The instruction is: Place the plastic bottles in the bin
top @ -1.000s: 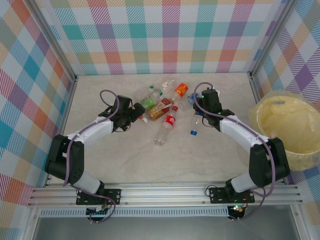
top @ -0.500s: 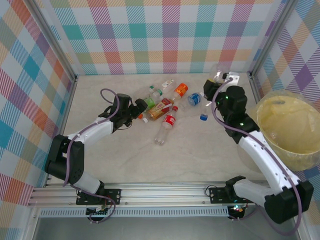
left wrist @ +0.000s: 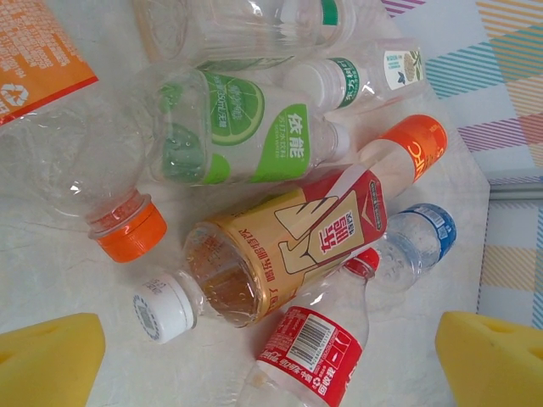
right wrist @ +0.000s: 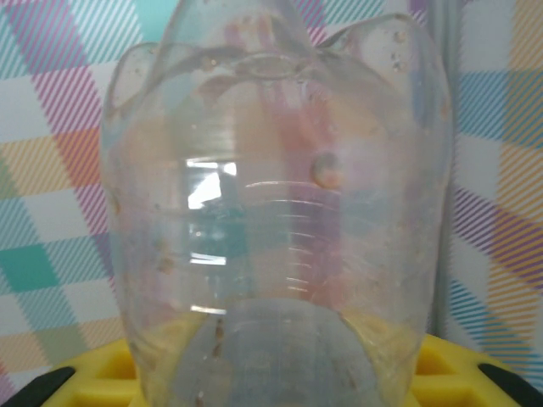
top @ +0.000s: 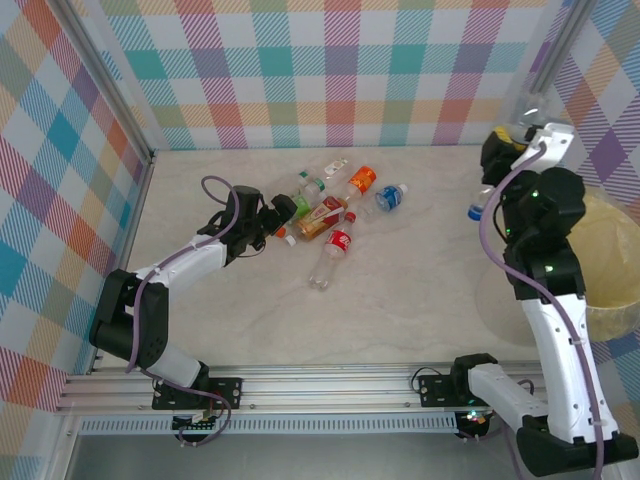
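Note:
Several plastic bottles lie in a heap on the table: a green-label one (top: 300, 200), a gold-and-red one (top: 322, 215), a red-label one (top: 338, 245), an orange one (top: 362, 180) and a blue-label one (top: 390, 197). My left gripper (top: 272, 222) stands open just left of the heap. Its yellow pads (left wrist: 47, 360) flank the red-label bottle (left wrist: 314, 348) and the gold-and-red bottle (left wrist: 288, 246). My right gripper (top: 503, 152) is raised high at the back right, shut on a clear bottle (right wrist: 280, 212) whose blue end (top: 479, 207) hangs down. The pale-yellow bin (top: 618, 225) sits at the right, partly hidden by the right arm.
A clear bottle with an orange cap (left wrist: 127, 229) and a lime-label bottle (left wrist: 246, 131) lie at the left wrist's upper side. Checked walls close the table at the back and sides, and a metal post (top: 525, 80) stands near the raised right gripper.
The right arm has lifted its clear bottle off the table and swung it up and right, towards the bin. The left gripper has stayed open by the heap.

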